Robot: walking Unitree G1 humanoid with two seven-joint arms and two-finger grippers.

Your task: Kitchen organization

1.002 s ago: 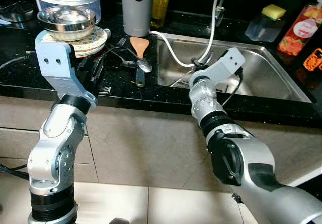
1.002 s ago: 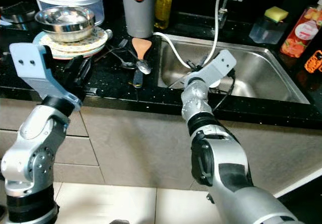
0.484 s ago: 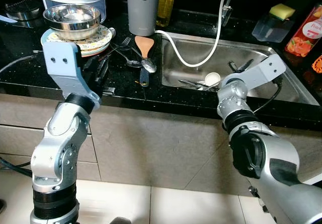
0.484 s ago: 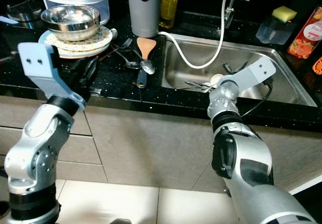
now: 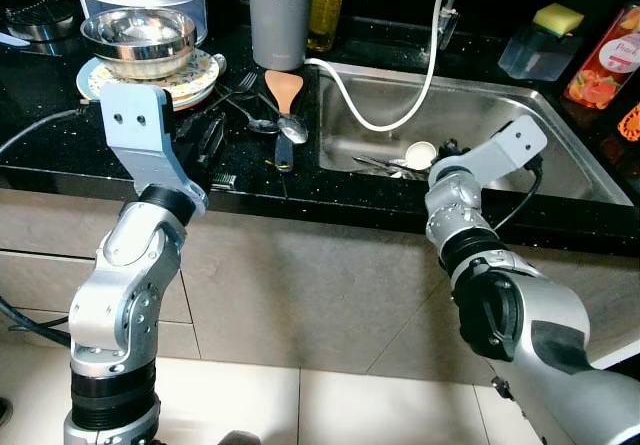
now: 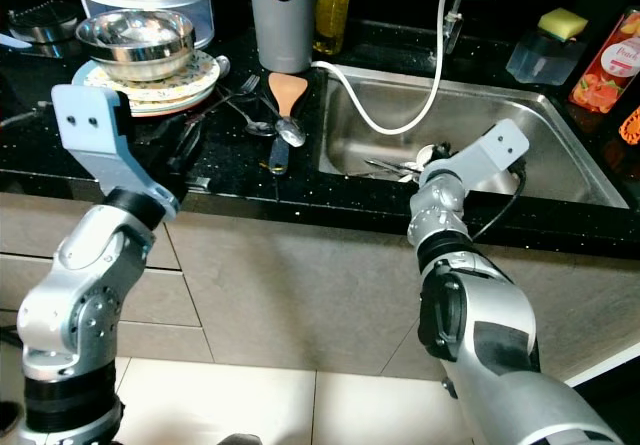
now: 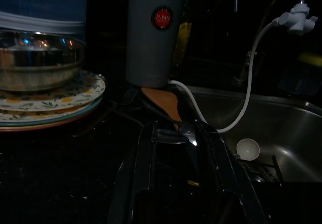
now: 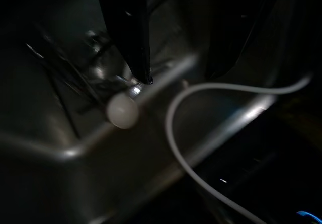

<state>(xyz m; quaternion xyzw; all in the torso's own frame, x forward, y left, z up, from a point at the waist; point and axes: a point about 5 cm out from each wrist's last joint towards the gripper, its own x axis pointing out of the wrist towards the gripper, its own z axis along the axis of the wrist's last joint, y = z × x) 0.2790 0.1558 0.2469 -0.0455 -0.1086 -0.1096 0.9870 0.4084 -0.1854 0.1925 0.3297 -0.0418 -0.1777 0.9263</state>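
Nearest, the left gripper (image 7: 176, 183) is held low over the front edge of the black speckled stone tabletop (image 5: 60, 155), its two black fingers (image 7: 143, 178) set narrowly apart with nothing between them, aimed at the loose cutlery as if for a pick. Just beyond lies a wooden spatula with a dark handle (image 5: 280, 100) beside two steel spoons (image 5: 292, 130) and a fork, laid flat near the sink for sorting. The right gripper (image 8: 171, 58) is lowered inside the stainless steel sink (image 5: 560, 135), fingers spread and empty, above a small white round cup (image 5: 421, 152) and dark utensils on the basin floor. A white hose (image 5: 400, 105) droops from the tap into the basin. Further back, a steel bowl (image 5: 138, 35) is stacked on patterned plates (image 5: 195, 77), beside a grey flask (image 5: 276, 15).
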